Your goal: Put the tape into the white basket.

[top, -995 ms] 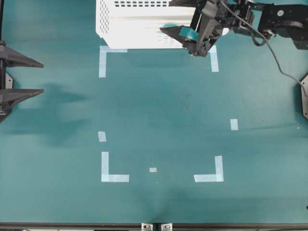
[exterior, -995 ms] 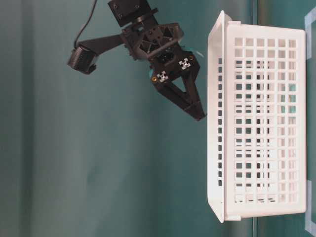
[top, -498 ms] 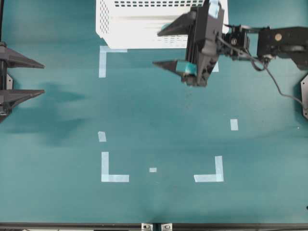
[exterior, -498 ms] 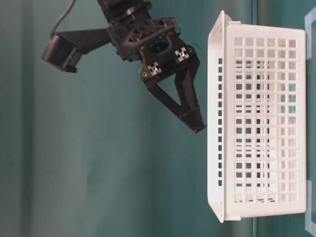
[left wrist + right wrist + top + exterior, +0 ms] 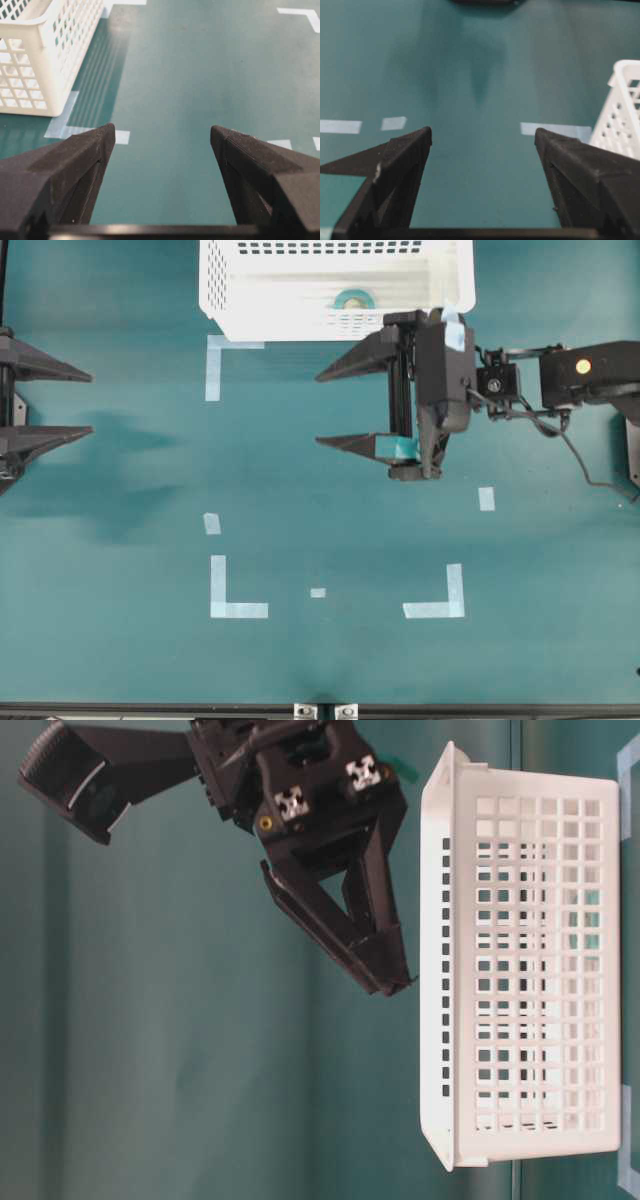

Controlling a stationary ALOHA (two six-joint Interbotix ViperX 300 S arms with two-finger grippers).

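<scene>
The tape (image 5: 353, 300), a small turquoise ring, lies inside the white basket (image 5: 250, 310) near its front wall, at the top of the overhead view. My right gripper (image 5: 320, 409) is open and empty. It hovers over the table in front of the basket, fingers pointing left, with a turquoise patch on its lower finger. It also shows in the table-level view (image 5: 395, 982), beside the basket (image 5: 440, 1020), and in the right wrist view (image 5: 482, 132). My left gripper (image 5: 90, 401) is open and empty at the far left, as its wrist view (image 5: 162, 130) confirms.
Pale-blue L-shaped corner marks (image 5: 238, 608) (image 5: 436, 607) and short strips (image 5: 486, 498) (image 5: 212, 523) lie flat on the green table. The basket's corner shows in the left wrist view (image 5: 40, 55) and the right wrist view (image 5: 625, 125).
My right gripper has drawn back from the basket's front edge toward the middle of the table, staying open. The tape now shows uncovered in the basket. The left arm has not moved.
</scene>
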